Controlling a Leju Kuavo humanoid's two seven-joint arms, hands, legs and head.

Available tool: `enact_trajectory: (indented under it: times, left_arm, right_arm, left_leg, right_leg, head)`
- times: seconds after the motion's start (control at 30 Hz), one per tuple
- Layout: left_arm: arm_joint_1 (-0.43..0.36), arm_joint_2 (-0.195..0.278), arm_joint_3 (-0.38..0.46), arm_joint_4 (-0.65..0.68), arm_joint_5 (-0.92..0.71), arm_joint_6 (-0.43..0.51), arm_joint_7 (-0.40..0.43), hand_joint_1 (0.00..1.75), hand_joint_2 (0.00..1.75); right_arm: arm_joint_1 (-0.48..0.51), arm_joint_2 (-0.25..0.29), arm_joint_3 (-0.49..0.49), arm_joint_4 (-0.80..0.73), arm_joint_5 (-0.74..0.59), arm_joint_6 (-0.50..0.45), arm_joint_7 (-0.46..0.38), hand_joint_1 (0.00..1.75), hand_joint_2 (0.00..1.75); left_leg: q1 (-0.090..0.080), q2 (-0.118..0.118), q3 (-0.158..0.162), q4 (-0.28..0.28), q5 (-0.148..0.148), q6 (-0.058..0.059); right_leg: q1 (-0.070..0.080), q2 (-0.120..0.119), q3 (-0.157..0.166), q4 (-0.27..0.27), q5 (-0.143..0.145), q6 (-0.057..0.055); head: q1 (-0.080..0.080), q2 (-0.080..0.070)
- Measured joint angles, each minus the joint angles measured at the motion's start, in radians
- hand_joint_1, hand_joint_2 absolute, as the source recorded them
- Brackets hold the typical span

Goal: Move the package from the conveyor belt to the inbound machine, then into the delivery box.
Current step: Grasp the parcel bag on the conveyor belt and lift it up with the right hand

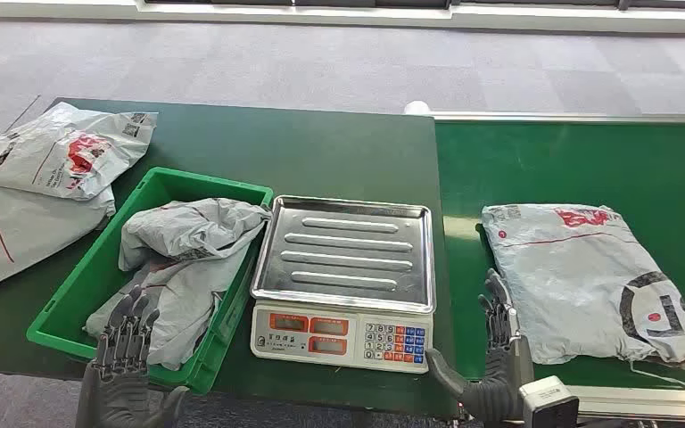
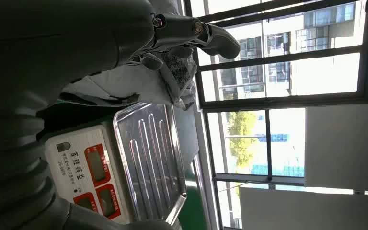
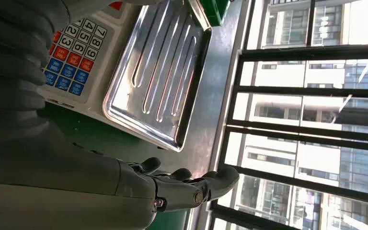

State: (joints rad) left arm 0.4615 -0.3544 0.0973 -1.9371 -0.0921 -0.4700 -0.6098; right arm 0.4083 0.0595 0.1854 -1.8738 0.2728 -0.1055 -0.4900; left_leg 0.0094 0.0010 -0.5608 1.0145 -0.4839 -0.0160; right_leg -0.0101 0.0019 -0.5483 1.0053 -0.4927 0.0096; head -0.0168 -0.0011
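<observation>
A grey plastic package [image 1: 589, 281] with red and black print lies flat on the green conveyor belt [image 1: 580, 165] at the right. The inbound machine, a scale [image 1: 343, 276] with a bare steel pan [image 2: 148, 158] [image 3: 158, 76], stands in the middle. To its left a green delivery box [image 1: 85, 290] holds a crumpled grey package [image 1: 183, 259] [image 2: 139, 79]. My right hand [image 1: 491, 352] [image 3: 182, 184] is open, fingers up, just beside the belt package's near left edge. Over the box's near corner hovers my left hand [image 1: 125, 352] [image 2: 191, 31], open and holding nothing.
More grey packages [image 1: 45, 178] lie on the green table [image 1: 321, 152] at the far left. The scale's keypad [image 1: 394, 341] [image 3: 72, 57] faces me. Grey carpet lies beyond the table; windows fill the wrist views' background.
</observation>
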Motion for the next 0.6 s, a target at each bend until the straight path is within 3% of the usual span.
enact_trajectory:
  times: [0.23,0.3,0.37,0.47,0.6]
  left_arm:
    - [0.000,0.000,0.000,-0.001,0.003,0.000,0.003,0.00,1.75]
    - [-0.003,0.001,-0.004,-0.008,-0.003,-0.001,0.000,0.00,1.75]
    - [-0.014,0.004,-0.012,-0.016,-0.008,-0.001,-0.002,0.00,1.75]
    - [-0.031,0.015,-0.023,-0.020,0.005,0.003,0.009,0.00,1.75]
    - [-0.034,0.027,-0.025,-0.025,0.023,0.011,0.026,0.00,1.75]
  right_arm:
    - [-0.002,0.003,-0.002,0.000,0.041,-0.012,0.003,0.00,1.75]
    - [-0.040,0.002,-0.030,-0.002,0.290,-0.110,0.092,0.00,1.75]
    - [-0.138,-0.016,-0.106,0.020,0.588,-0.165,0.271,0.00,1.75]
    - [-0.311,-0.076,-0.255,0.144,0.734,-0.094,0.449,0.00,1.75]
    - [-0.487,-0.153,-0.400,0.385,0.840,-0.089,0.542,0.00,1.75]
  left_leg:
    - [0.000,0.000,0.000,0.000,0.000,0.000]
    - [0.000,0.001,-0.003,0.000,0.000,0.000]
    - [0.000,0.003,-0.006,0.000,0.000,0.000]
    - [-0.001,0.004,-0.004,0.001,0.002,0.004]
    - [-0.003,0.002,-0.005,0.002,0.008,0.007]
  right_leg:
    - [0.000,0.000,0.000,0.000,0.000,0.000]
    - [0.000,0.001,0.001,0.000,0.001,0.000]
    - [-0.001,0.003,0.001,0.000,0.002,0.001]
    - [-0.003,0.003,0.001,-0.001,0.005,0.004]
    - [-0.005,0.002,-0.003,-0.001,0.011,0.007]
  head:
    - [0.000,0.000]
    - [0.000,0.000]
    - [0.000,0.000]
    - [0.000,0.000]
    - [0.000,0.000]
